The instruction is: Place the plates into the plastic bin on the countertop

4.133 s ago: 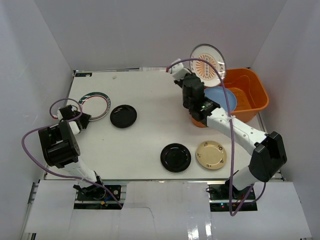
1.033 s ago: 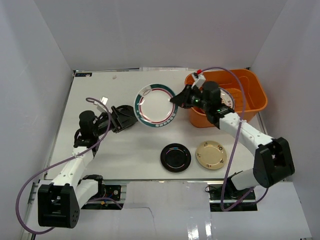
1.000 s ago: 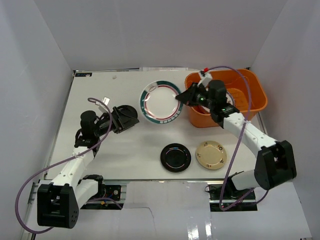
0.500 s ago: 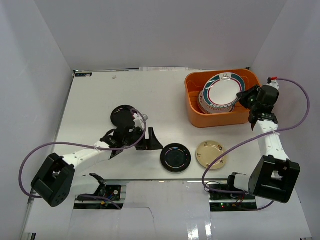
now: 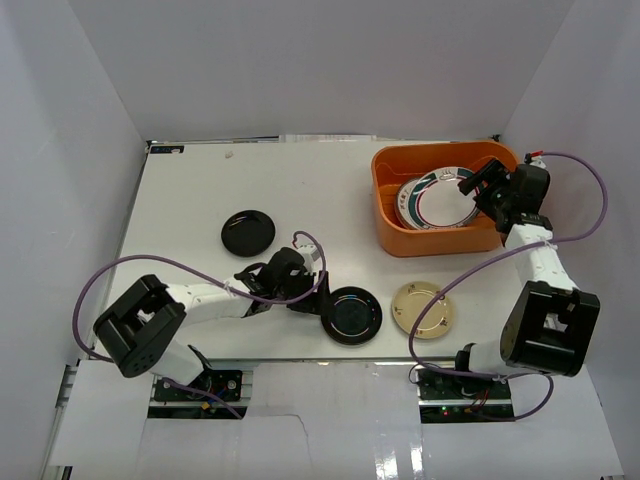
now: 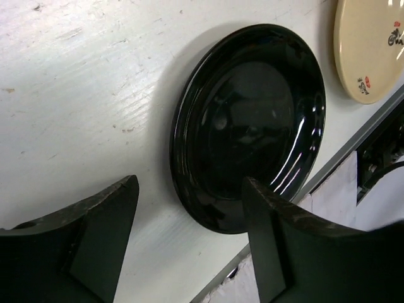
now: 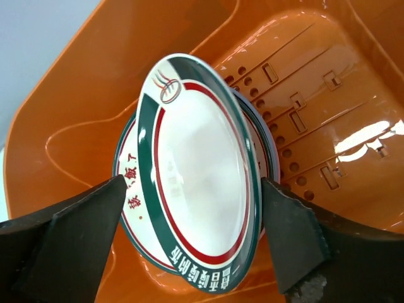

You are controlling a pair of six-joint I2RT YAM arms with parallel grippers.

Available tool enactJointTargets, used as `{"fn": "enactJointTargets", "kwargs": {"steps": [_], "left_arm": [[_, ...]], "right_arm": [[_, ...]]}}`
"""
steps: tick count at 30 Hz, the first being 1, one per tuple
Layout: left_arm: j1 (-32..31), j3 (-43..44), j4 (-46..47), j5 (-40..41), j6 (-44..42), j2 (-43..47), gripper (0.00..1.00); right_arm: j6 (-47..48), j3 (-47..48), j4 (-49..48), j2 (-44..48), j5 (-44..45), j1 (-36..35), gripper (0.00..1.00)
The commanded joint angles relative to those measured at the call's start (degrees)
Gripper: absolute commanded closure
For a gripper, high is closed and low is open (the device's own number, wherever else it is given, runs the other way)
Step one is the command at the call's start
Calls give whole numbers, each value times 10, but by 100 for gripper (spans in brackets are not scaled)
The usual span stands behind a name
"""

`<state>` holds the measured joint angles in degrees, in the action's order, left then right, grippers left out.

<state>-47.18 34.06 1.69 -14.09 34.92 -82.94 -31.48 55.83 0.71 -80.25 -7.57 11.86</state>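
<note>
The orange plastic bin (image 5: 385, 215) stands at the back right of the white countertop (image 5: 190, 185). A white plate with a green-red rim (image 7: 196, 183) leans tilted on a stack of plates inside the bin (image 7: 76, 139). My right gripper (image 7: 194, 184) is open, one finger on each side of that plate (image 5: 440, 200). A glossy black plate (image 6: 252, 126) lies near the front edge. My left gripper (image 6: 189, 186) is open, with the plate's near rim between its fingers. In the top view this gripper (image 5: 310, 298) is just left of the black plate (image 5: 352, 315).
A second black plate (image 5: 248, 232) lies left of centre. A gold-tan plate (image 5: 422, 309) sits to the right of the front black plate and shows at the left wrist view's top right (image 6: 369, 47). The table's front edge (image 6: 278, 233) runs close in front of the black plate.
My right gripper has opened and the green-rimmed plate has sunk lower onto the stack in the bin. My left arm has moved right up to the front black plate.
</note>
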Motion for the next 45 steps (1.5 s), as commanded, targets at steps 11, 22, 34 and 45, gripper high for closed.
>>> {"fn": "enactJointTargets", "kwargs": {"steps": [11,22,34,45], "left_arm": [[-8,-8,50,3,-8,-56,53],[-9,-12,74,33,-2,-38,100],[-8,-23,66,72,10,66,100],[12,33,8,91,18,187,100]], "right_arm": [[32,-179,78,310,41,-1,9],[26,-251,276,409,70,0,19],[27,-313,307,352,-27,-1,24],[17,-444,200,309,-152,-18,49]]}}
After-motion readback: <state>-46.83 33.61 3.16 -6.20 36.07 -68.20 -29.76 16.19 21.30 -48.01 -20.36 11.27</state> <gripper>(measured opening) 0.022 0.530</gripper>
